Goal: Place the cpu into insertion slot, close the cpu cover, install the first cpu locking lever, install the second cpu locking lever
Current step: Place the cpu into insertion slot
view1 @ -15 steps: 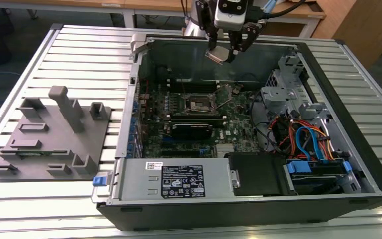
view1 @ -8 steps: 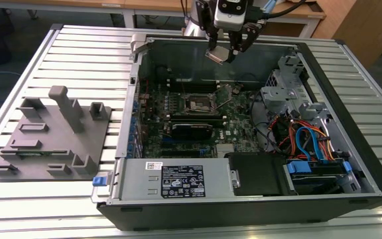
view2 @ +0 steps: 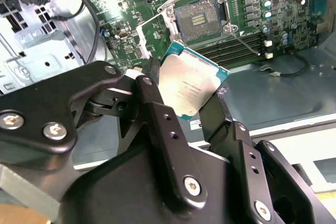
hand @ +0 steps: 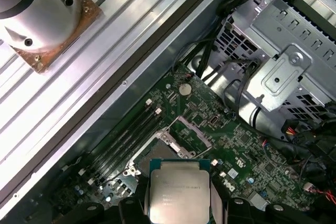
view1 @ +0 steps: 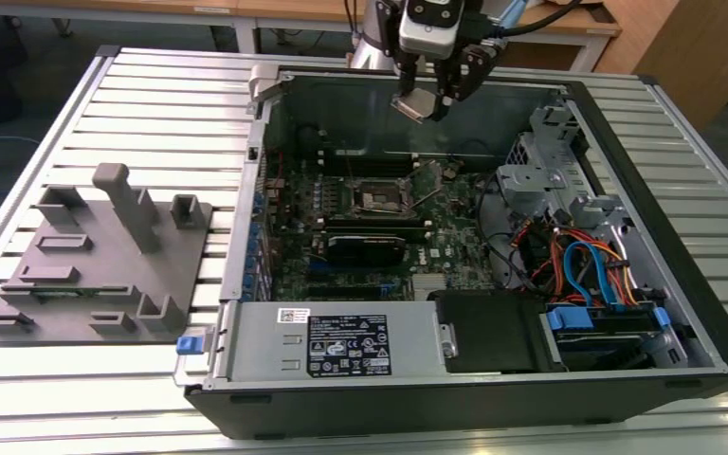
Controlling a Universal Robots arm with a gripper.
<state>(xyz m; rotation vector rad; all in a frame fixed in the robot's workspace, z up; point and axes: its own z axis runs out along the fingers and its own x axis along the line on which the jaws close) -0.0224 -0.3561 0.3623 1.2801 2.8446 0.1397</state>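
In the exterior view, the gripper [view1: 425,100] hangs above the far side of an open computer case [view1: 667,284] that lies on a slatted metal table [view1: 149,104]. Its two dark fingers are clamped on the cpu [view1: 413,106], which shows as a small pale square tilted between them, well above the green circuit board [view1: 446,251]. The insertion slot [view1: 377,197] sits below it on the board, a silver-rimmed square with a dark centre and nothing in it. A grey power supply box [view1: 338,346] fills the near corner of the case, and a grey moulded fixture [view1: 99,256] lies on the table towards the exterior view's left.

In the second wrist view, the black fingers [view2: 152,103] press against opposite edges of the cpu [view2: 191,87], opened only as far as the chip's width. The silvery metal top faces the camera, with a thin green border around it. The insertion slot [view2: 198,20] is beyond it on the board, apart from the chip and uncovered.

In the first wrist view, the cpu [hand: 178,192] is again pinched at its two sides by the gripper [hand: 178,205]. A thin silver frame that looks like the cpu cover [hand: 194,128] stands raised just past the chip. A metal drive cage [hand: 283,72] and a bundle of black cables [hand: 236,93] lie beside the board.
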